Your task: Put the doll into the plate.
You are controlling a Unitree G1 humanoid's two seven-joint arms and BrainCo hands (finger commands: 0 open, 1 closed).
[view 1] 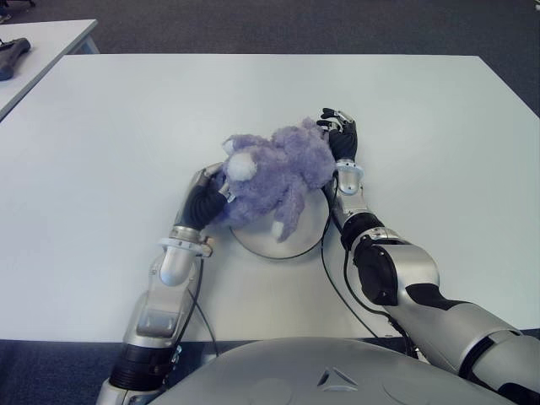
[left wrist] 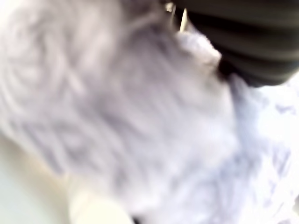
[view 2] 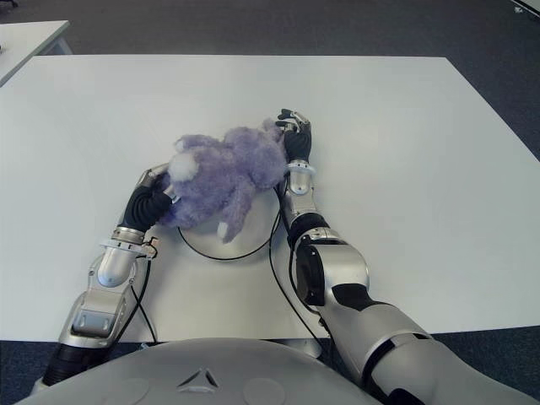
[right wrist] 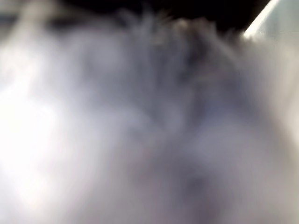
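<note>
Almost done: fluffy purple doll squeezed between left hand and right hand, over the white plate. Just letting go left.

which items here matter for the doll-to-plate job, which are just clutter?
Job:
- purple doll, over the plate
- plate, rim showing beneath it
- left hand and right hand, one at each side of the doll

Just there:
- white table
- dark object on the side table
</note>
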